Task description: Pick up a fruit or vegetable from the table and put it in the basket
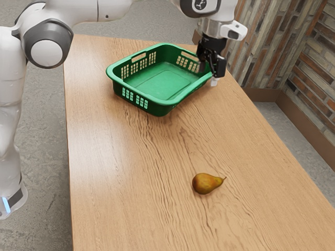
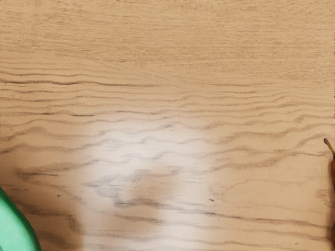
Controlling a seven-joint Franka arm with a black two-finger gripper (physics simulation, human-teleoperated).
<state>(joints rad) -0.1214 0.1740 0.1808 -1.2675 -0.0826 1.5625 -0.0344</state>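
My black gripper [image 1: 211, 71] is over the rim of the green basket at the exterior view's right, with its fingers apart and nothing seen between them. The green basket [image 1: 159, 105] stands upright on the table, its visible floor bare. A brownish-yellow pear [image 1: 206, 183] lies on its side, well apart from both basket and gripper, its stem toward the exterior view's right. In the wrist view, part of the pear [image 2: 333, 172] is cut off by the picture's edge, and a piece of the basket's rim [image 2: 17, 227] also appears.
The wooden table [image 1: 125, 172] carries the basket and pear. Its long edge runs beside a brick wall [image 1: 309, 68], with a strip of floor between. The arm's base stands past the opposite edge.
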